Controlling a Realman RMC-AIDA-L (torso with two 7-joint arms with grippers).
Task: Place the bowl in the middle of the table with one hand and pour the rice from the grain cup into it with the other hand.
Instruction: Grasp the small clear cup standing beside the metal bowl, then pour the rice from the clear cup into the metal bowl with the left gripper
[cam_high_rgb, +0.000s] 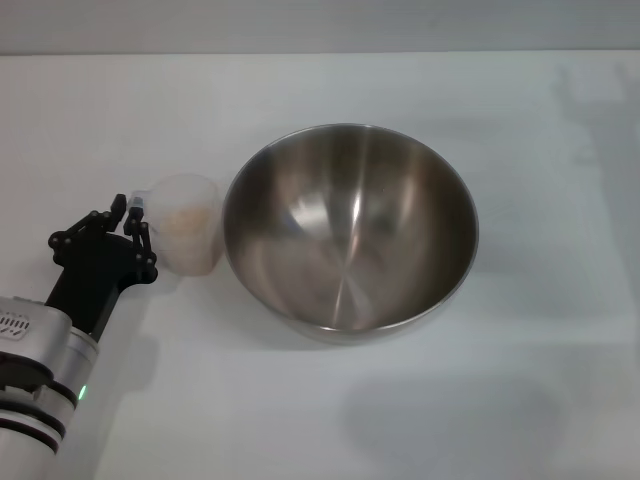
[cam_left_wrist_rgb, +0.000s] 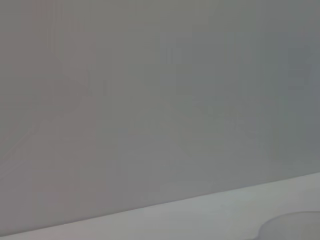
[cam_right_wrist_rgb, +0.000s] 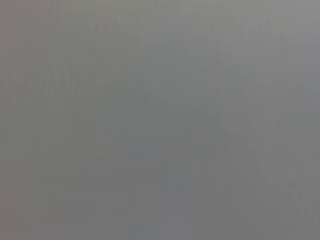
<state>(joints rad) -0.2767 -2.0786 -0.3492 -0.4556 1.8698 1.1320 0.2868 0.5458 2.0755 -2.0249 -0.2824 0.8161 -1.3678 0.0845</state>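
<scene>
The steel bowl (cam_high_rgb: 350, 228) stands upright in the middle of the white table (cam_high_rgb: 500, 400), and no rice shows inside it. The frosted grain cup (cam_high_rgb: 186, 225) stands just left of the bowl, almost touching its rim, with pale rice (cam_high_rgb: 183, 216) inside. My left gripper (cam_high_rgb: 139, 228) is at the cup's left side, its black fingers still closing near the cup's edge. A faint pale curve in the left wrist view (cam_left_wrist_rgb: 292, 226) may be the cup's rim. The right gripper is out of view, and the right wrist view shows only plain grey.
My left arm (cam_high_rgb: 40, 370) comes in from the front left corner. The table's far edge (cam_high_rgb: 320, 53) meets a grey wall. Bare tabletop lies to the right of the bowl and in front of it.
</scene>
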